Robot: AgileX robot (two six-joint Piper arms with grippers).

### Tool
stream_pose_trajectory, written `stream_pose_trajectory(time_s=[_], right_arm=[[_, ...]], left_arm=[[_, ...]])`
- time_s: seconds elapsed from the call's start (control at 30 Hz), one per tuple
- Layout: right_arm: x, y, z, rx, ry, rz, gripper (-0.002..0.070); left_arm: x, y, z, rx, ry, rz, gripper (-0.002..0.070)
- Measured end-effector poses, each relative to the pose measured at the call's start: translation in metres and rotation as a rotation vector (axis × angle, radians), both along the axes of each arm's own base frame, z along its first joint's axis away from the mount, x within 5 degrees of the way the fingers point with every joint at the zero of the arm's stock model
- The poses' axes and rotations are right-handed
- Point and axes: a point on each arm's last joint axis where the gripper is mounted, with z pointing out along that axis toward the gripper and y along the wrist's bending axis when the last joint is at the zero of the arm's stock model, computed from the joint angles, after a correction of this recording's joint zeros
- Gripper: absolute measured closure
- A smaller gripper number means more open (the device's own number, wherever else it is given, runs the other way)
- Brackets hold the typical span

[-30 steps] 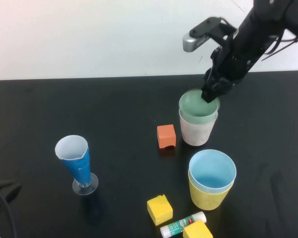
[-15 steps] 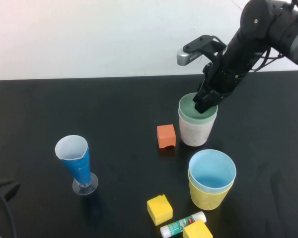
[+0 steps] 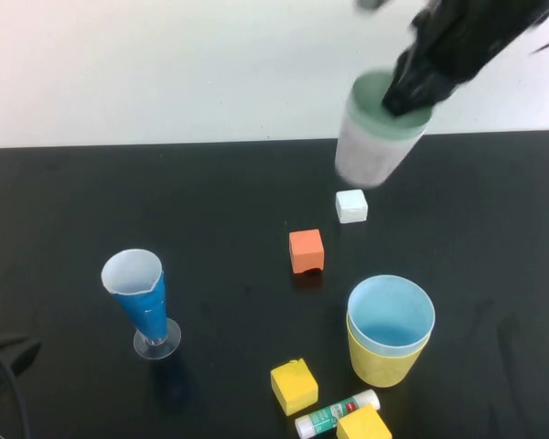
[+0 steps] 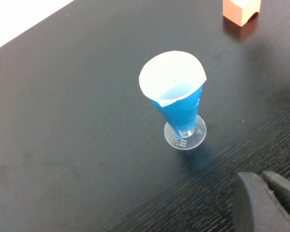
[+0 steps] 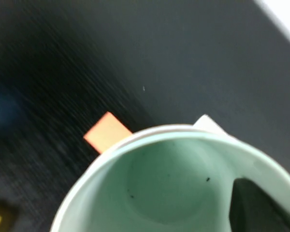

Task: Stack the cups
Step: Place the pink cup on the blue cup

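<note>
High view: right gripper [image 3: 407,91] clamped on the rim of the nested green cup [image 3: 384,105] and pink cup [image 3: 371,155], lifted clear of the table [image 3: 73,210], probably bound for the blue cup [image 3: 392,313] seated in the yellow cup [image 3: 380,366]. White cube [image 3: 351,206] lying bare beneath. Left gripper [image 4: 266,203] shut, parked near the conical cup [image 4: 176,101]. Right fingertips blurred, partly inside the cup.

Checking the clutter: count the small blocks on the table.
4: white block below the lifted cups, orange block mid-table, yellow block and second yellow block at the near edge. Cups may hide more.
</note>
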Motion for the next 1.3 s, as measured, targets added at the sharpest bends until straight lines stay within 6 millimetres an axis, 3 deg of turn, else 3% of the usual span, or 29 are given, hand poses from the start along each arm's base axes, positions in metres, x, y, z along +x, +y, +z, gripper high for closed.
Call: stream_pose_trajectory(time_s=[0.1, 0.17, 0.23, 0.37, 0.53, 1.0, 1.3], right_arm=[[-0.036, -0.013, 0.034, 0.017, -0.046, 0.0, 0.0624], [-0.057, -0.021, 0.042, 0.015, -0.04, 0.007, 0.0624], [-0.077, -0.027, 0.04, 0.004, -0.012, 0.018, 0.0624], [-0.096, -0.032, 0.019, -0.01, 0.074, 0.049, 0.0624], [-0.102, -0.026, -0.006, 0.021, 0.164, 0.122, 0.0624], [-0.093, -0.007, -0.036, -0.005, 0.232, 0.202, 0.0623], [-0.089, 0.002, -0.05, -0.033, 0.261, 0.218, 0.0488]], left_arm=[[0.0, 0.0, 0.0, -0.008, 0.006, 0.001, 0.0675], [0.0, 0.0, 0.0, -0.009, 0.006, 0.002, 0.0675], [0.0, 0.0, 0.0, -0.009, 0.006, 0.002, 0.0675], [0.0, 0.0, 0.0, -0.011, 0.008, 0.002, 0.0675], [-0.001, -0.001, 0.0, -0.014, 0.011, 0.001, 0.0675], [-0.002, -0.003, -0.001, -0.04, 0.039, -0.007, 0.0676], [-0.002, -0.003, -0.002, -0.043, 0.041, -0.008, 0.0676]])
